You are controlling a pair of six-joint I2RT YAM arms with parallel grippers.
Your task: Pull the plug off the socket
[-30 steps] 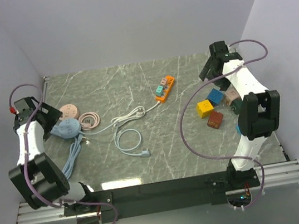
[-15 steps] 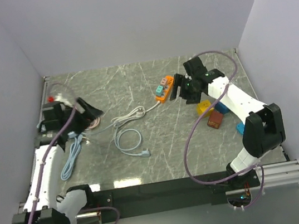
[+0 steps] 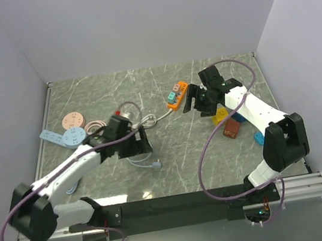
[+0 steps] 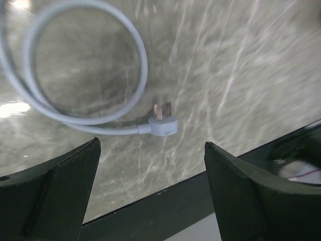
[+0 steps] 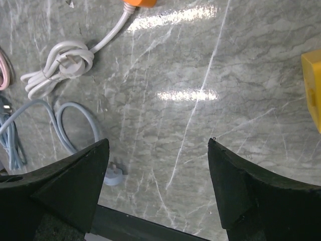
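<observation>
Both jaws gape with nothing held, right gripper [image 3: 198, 101] just beside the orange plastic socket strip [image 3: 178, 91] at mid-rear table, small teal plug [image 3: 172, 96] seated in it: likely light, rigid, tight fit, so pinch its 2 sides while left gripper [image 3: 139, 140] pins the strip.
</observation>
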